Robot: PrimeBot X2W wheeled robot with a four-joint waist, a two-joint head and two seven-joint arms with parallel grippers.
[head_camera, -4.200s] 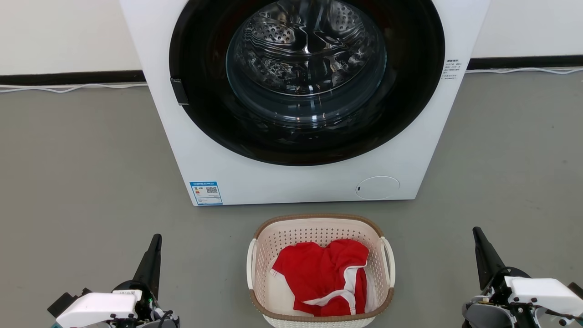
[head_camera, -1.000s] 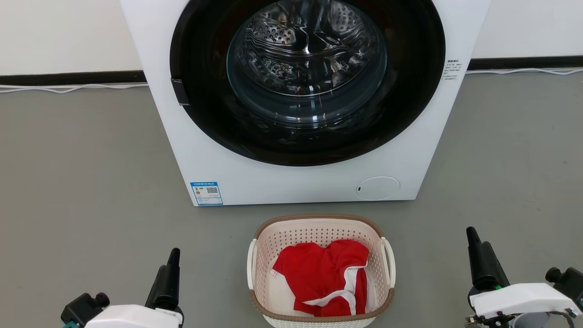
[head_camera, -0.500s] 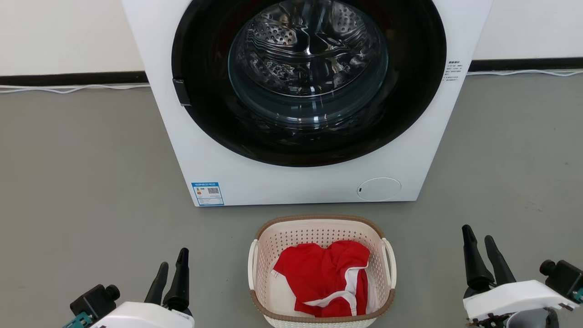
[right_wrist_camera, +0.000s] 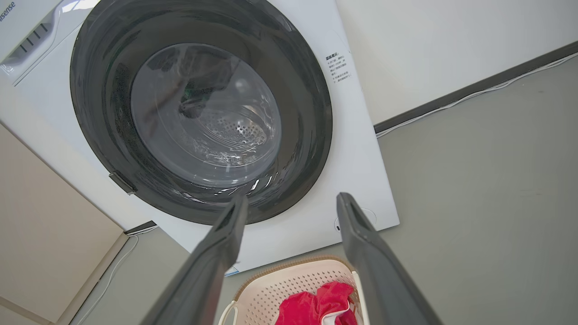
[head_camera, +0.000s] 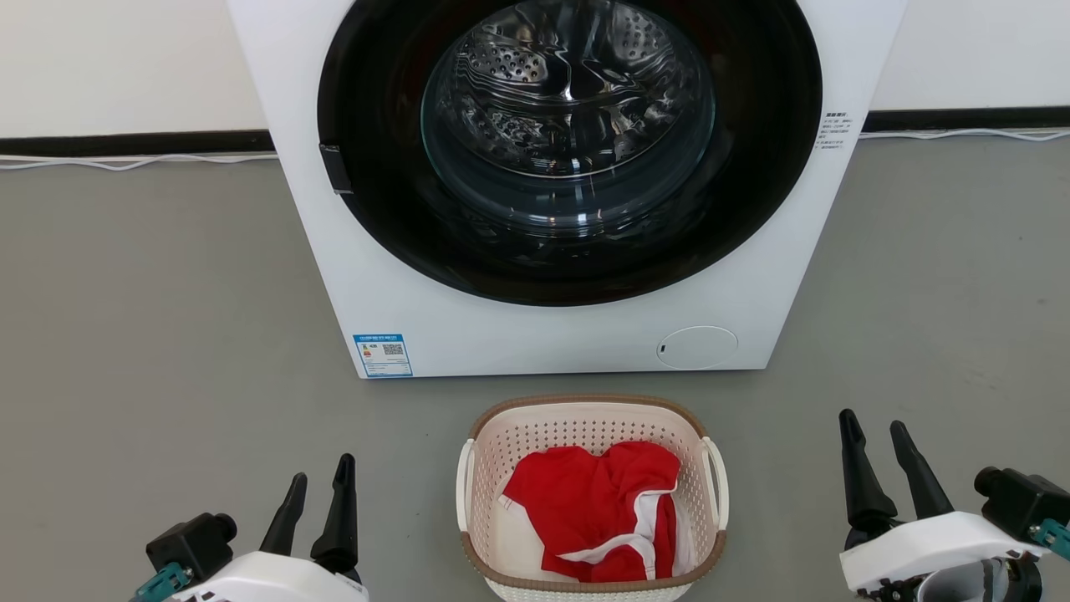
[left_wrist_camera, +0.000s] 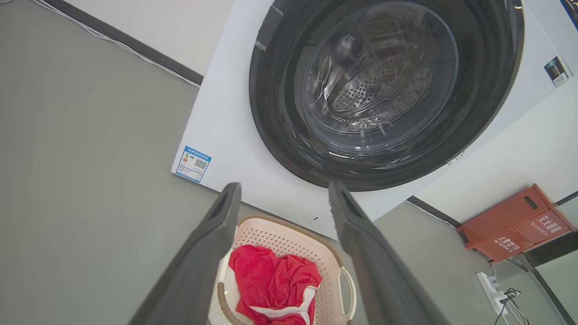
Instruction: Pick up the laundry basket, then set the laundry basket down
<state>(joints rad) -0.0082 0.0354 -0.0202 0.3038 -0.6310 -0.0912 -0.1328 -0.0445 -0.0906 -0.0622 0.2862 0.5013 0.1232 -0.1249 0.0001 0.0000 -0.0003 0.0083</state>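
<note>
The laundry basket (head_camera: 577,426) stands on the grey floor just in front of the washer, cream-white and perforated with a brown rim and white side handles; a red and white garment (head_camera: 589,502) lies in it. My left gripper (head_camera: 319,466) is open at the lower left, well clear of the basket's left handle (head_camera: 461,485). At the lower right my right gripper (head_camera: 873,423) is open too, apart from the right handle (head_camera: 717,481). The left wrist view shows the basket (left_wrist_camera: 289,234) between and below the left gripper (left_wrist_camera: 283,187). In the right wrist view the basket (right_wrist_camera: 293,282) sits low beneath the right gripper (right_wrist_camera: 291,198).
A white front-loading washer (head_camera: 501,326) with a dark round door (head_camera: 568,142) shut rises right behind the basket. Black skirting and a white cable (head_camera: 125,160) run along the back wall. An orange crate (left_wrist_camera: 515,223) and a power strip (left_wrist_camera: 494,289) lie off to one side of the washer.
Both grippers have turned so that two spread fingers show on each, and both arms have stayed nearly in place. The head camera has shifted a little. The basket stayed put.
</note>
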